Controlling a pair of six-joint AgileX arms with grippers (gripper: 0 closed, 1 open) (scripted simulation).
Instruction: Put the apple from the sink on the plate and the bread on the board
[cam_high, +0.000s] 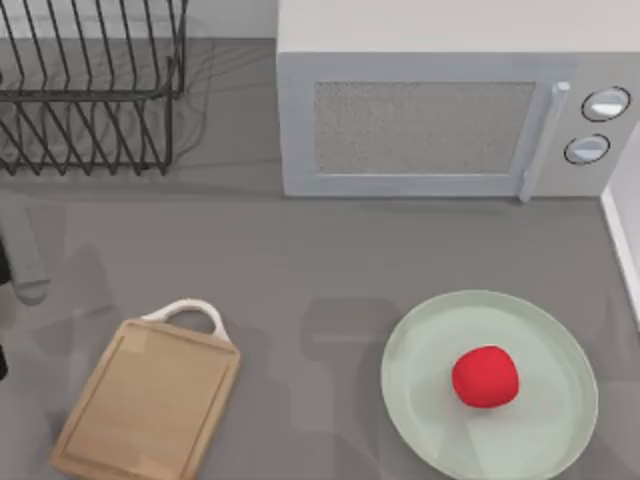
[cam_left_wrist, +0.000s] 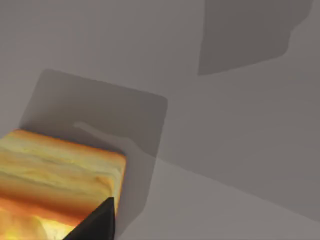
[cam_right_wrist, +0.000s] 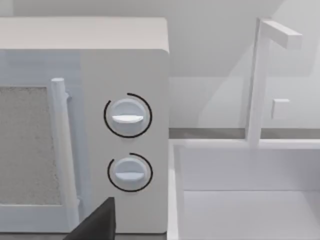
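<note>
A white microwave (cam_high: 450, 115) stands at the back of a grey countertop (cam_high: 320, 260); everything else is placed from it. In front of it and toward its dial end lies the pale mint plate (cam_high: 545, 440), with the red apple (cam_high: 485, 377) resting on it, so that half of the job looks done. In front of the microwave and off past its hinge end, the wooden board (cam_high: 150, 400) lies bare, its white loop handle pointing back toward the appliance. A black wire dish rack (cam_high: 90, 80) sits beside the hinge end. Beyond the dial end, the right wrist view shows a white sink (cam_right_wrist: 250, 200) with a square-spouted tap (cam_right_wrist: 262, 75).

The bread (cam_left_wrist: 55, 175) appears in the left wrist view, its toasted orange top close under the camera above plain grey surface, casting a square shadow. A dark fingertip (cam_left_wrist: 95, 225) of the left gripper overlaps the slice's edge; whether the claw is clamped on it cannot be told. The right gripper faces the microwave's 2 dials, 1 dark fingertip (cam_right_wrist: 97, 222) showing, its opening likewise impossible to tell.

The step in hand appears to be carrying the bread to the board. Doing it well means keeping the slice level, centring it inside the grooved border, lowering until it rests flat, then releasing.
</note>
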